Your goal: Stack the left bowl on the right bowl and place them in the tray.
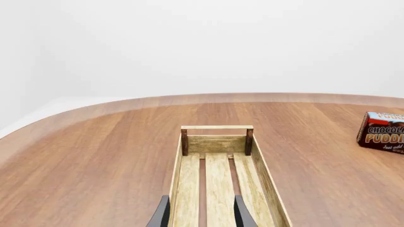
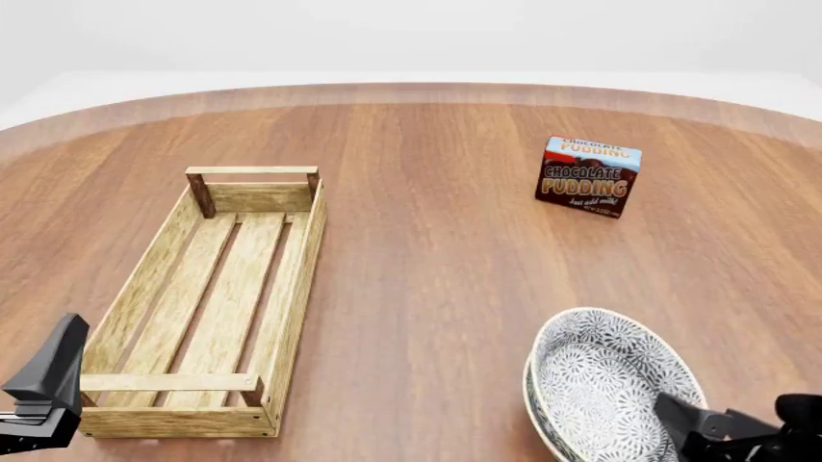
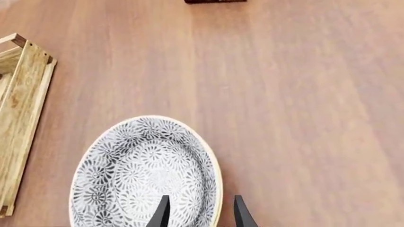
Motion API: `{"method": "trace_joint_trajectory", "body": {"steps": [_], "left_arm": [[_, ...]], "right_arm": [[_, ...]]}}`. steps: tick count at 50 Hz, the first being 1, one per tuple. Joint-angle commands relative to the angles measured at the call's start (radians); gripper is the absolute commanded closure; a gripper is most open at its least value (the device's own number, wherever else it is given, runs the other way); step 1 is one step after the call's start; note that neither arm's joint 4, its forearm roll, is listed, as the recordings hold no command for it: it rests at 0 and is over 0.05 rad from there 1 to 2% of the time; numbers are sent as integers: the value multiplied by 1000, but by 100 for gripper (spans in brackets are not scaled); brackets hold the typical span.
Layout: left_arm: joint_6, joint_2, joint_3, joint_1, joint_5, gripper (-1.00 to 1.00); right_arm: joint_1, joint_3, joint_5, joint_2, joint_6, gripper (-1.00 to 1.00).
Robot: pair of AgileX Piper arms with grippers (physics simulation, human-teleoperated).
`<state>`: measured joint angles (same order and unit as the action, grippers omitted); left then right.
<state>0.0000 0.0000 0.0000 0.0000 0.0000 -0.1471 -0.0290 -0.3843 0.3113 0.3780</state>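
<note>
Two grey-and-white floral bowls sit nested at the near right of the table, the upper bowl (image 2: 603, 375) (image 3: 142, 175) inside the lower bowl (image 2: 532, 402), of which only a rim edge shows. My right gripper (image 2: 738, 428) (image 3: 202, 215) is open at the stack's near right side, its fingers straddling the rim. The tray (image 2: 212, 289) (image 1: 218, 142), a long light-wood crate with a slatted bottom, lies on the left with nothing in it. My left gripper (image 2: 45, 395) (image 1: 202, 215) hangs open over the tray's near end, holding nothing.
A chocolate pudding box (image 2: 587, 177) (image 1: 383, 132) stands upright at the back right. The round wooden table (image 2: 424, 241) stretches between tray and bowls, its curved far edge running across the back.
</note>
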Motion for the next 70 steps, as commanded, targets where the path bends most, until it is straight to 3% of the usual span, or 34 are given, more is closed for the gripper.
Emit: {"method": "trace_joint_trajectory", "body": {"steps": [1,10,14,15,22,29,34,39,44,52,60,70], "left_arm": [[0,0,0,0,0,-100],[0,0,0,0,0,-100],[0,0,0,0,0,-100],[0,0,0,0,0,-100],[0,0,0,0,0,-100],[0,0,0,0,0,-100],[0,0,0,0,0,-100],[0,0,0,0,0,-100],[0,0,0,0,0,-100],[0,0,0,0,0,-100],[0,0,0,0,0,-100],[0,0,0,0,0,-100]], "right_arm": [[-3,28,34,25,16,-100],[-26,29,75,70,36,-100],[-54,29,44,48,48,-100],[-59,29,47,47,49,100],[-100,29,29,2,63,100],[-87,29,62,31,67,100],[-71,29,38,-11,54,100],[-54,12,72,-13,13,100],[-45,-124,34,26,-27,100],[-63,-302,59,148,-75,100],[-86,-549,38,267,-122,100],[-125,-673,77,427,-154,100]]}}
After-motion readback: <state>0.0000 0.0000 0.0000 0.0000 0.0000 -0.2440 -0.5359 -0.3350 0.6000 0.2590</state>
